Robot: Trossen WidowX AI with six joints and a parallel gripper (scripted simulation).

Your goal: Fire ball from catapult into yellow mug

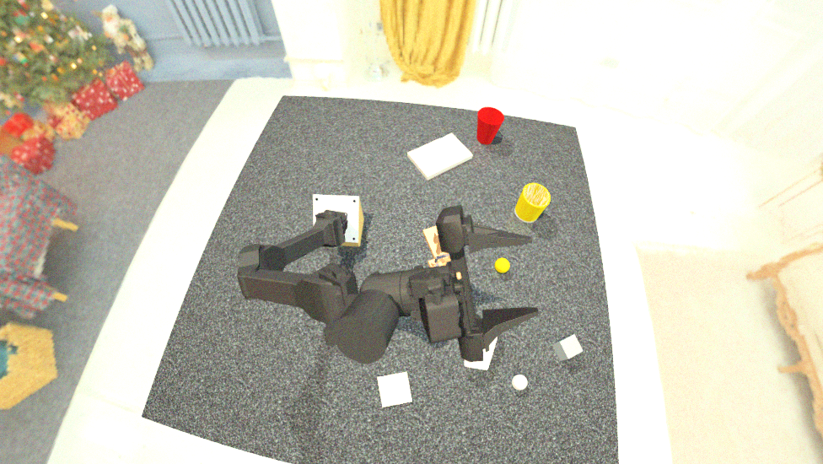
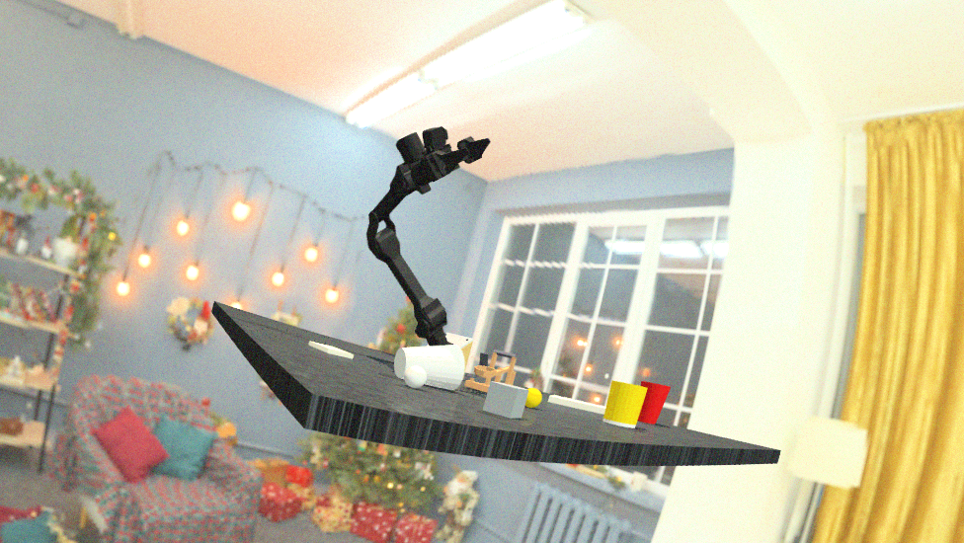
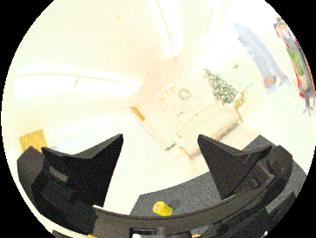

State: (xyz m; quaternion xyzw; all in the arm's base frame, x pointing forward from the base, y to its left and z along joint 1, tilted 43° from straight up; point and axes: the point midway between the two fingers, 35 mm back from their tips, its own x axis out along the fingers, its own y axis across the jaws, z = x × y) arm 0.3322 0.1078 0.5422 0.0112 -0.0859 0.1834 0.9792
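Observation:
My gripper [image 1: 521, 276] [image 2: 474, 147] [image 3: 161, 137] is open and empty, raised high above the table. In the top view it looms over the wooden catapult [image 1: 432, 243] [image 2: 490, 374], which shows only in part behind the arm. A yellow ball [image 1: 502, 265] [image 2: 533, 398] lies on the mat just right of the catapult. The yellow mug [image 1: 532, 202] [image 2: 623, 403] stands upright farther back right. A small yellow thing shows low in the wrist view; I cannot tell whether it is the mug or the ball.
On the dark mat [image 1: 345, 132] are a red cup [image 1: 489, 125] [image 2: 655, 401], a white slab [image 1: 439, 155], a white tile [image 1: 394, 389], a white ball [image 1: 519, 381] [image 2: 415, 376], a grey cube [image 1: 567, 348] [image 2: 505, 399] and a white cup [image 1: 484, 358] [image 2: 432, 363] on its side.

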